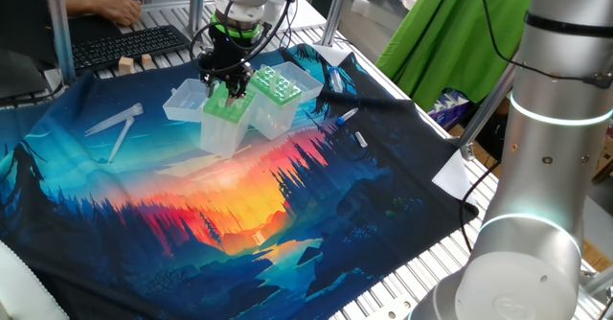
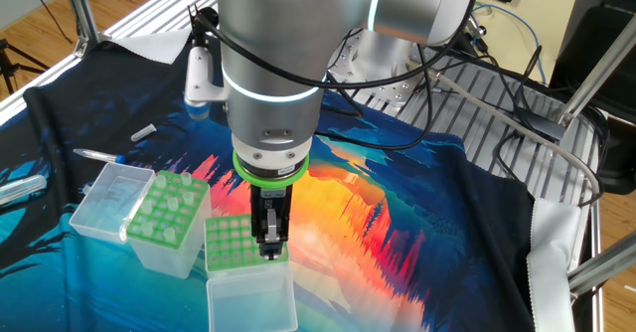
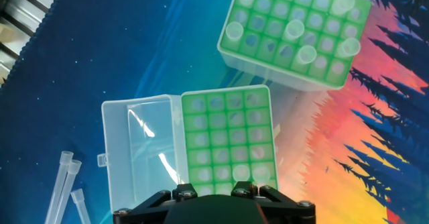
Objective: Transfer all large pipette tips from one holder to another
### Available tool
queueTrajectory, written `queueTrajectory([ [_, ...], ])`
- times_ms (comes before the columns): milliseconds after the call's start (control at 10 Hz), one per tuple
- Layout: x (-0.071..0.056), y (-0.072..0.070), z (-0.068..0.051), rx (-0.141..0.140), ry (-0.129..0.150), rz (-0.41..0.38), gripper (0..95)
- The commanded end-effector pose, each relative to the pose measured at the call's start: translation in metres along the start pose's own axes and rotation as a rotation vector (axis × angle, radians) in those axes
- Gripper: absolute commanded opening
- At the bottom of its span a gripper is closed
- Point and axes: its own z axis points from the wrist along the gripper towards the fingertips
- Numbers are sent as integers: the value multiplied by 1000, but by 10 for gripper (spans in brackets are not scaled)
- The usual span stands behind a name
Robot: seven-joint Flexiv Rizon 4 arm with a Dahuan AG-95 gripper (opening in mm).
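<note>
Silver-grey robot arm [image 2: 268, 64] comes down over the middle of the printed sunset-forest cloth [image 1: 239, 215] that covers the table.

Two translucent plastic boxes sit near each other on the cloth, apart and at different angles:
- the translucent box with the plain light-green top plate [image 3: 228, 140] is directly under the hand. Its holes look empty in the hand view. Its clear hinged lid [image 3: 137, 150] lies open flat beside it.
- the translucent box with the darker green, white-dotted top plate [image 3: 295, 33] is to the upper right in the hand view. The clear tapering pipette tips [image 3: 294, 29] stand upright in several of its holes, with their round rims showing above the plate, scattered rather than in a full row.

Black two-finger gripper [image 2: 268, 245] points straight down, tips just over the near edge of the plain-top box. The fingers look close together in the other fixed view. Can't tell if they're clamped on anything; the hand view only shows the gripper body.

A few loose clear tips [image 3: 64, 180] lie flat on the cloth, just past the open lid.
</note>
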Motion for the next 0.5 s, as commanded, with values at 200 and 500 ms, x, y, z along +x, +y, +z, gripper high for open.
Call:
queueTrajectory([
  [200, 0, 0, 0, -4, -3, -8, 190],
  [500, 2, 0, 0, -2, -11, -13, 190],
])
